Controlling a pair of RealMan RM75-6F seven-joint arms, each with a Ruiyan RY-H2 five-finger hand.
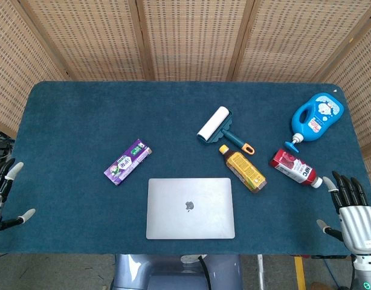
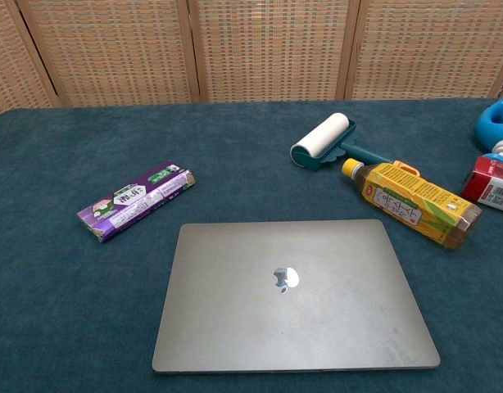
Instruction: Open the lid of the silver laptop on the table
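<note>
The silver laptop lies flat and closed near the front edge of the blue table, its logo facing up. It fills the lower middle of the chest view. My left hand hangs at the table's left front edge with fingers spread and nothing in it. At the right front edge my right hand is likewise open, fingers apart and empty. Both hands are well away from the laptop. Neither hand shows in the chest view.
A purple pack lies left of the laptop. Behind it to the right are a lint roller, a yellow bottle, a red bottle and a blue detergent bottle. A wicker screen stands behind the table.
</note>
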